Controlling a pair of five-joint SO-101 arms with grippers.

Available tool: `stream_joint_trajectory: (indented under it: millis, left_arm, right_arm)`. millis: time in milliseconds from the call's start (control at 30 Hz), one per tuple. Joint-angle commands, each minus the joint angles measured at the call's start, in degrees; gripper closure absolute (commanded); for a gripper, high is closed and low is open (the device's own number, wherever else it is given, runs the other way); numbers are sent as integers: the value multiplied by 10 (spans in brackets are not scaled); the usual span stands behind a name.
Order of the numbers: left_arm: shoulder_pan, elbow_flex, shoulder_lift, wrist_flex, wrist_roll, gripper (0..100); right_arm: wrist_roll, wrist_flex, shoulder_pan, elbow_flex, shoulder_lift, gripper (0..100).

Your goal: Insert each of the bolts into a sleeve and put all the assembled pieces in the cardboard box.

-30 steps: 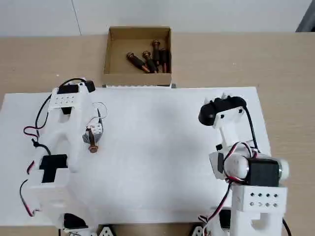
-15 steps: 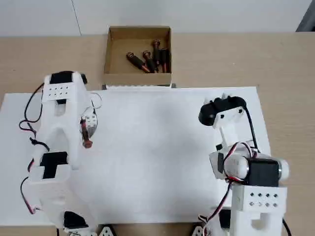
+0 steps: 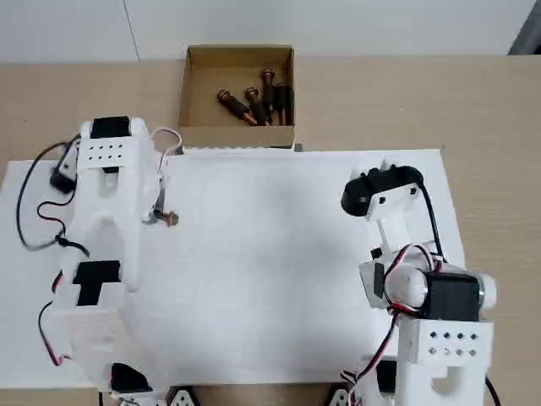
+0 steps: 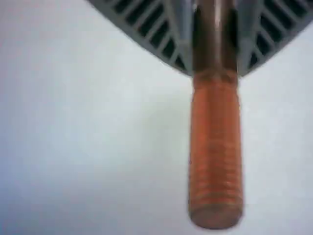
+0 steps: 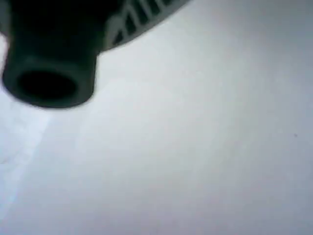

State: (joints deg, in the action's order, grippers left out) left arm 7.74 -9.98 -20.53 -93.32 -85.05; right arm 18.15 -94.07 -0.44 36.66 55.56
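My left gripper (image 3: 161, 214) is shut on a copper-coloured bolt (image 3: 169, 219) over the left part of the white sheet; the bolt's end sticks out to the right. In the left wrist view the threaded bolt (image 4: 215, 152) juts out from between the grey fingers (image 4: 146, 24) of that gripper (image 4: 215, 44), above the sheet. My right gripper (image 3: 372, 193) stands at the sheet's right side, shut on a black sleeve (image 3: 357, 196). The sleeve's open end (image 5: 49, 83) shows in the right wrist view. The cardboard box (image 3: 193, 93) lies beyond the sheet's far edge with several assembled pieces (image 3: 258, 100) inside.
A white sheet (image 3: 270, 279) covers the wooden table (image 3: 473, 101) between the two arms. Loose cables (image 3: 42, 224) hang beside the left arm. The right arm's base (image 3: 444, 338) stands at the near right corner.
The left arm has carried the bolt away from the near edge toward the box side; the bolt now points right instead of toward the front. The right arm has stayed still.
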Motion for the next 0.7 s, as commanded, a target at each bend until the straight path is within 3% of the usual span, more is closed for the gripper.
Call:
stream_joint_trajectory:
  millis: [0,467,667]
  left_arm:
    - [1,-24,9,19,-64,994]
    - [1,-24,4,27,-62,988]
    - [-3,-24,9,27,-62,806]
  right_arm:
    - [-3,11,2,-3,3,995]
    - [-2,11,2,-3,3,995]
    - [-2,11,2,-3,6,995]
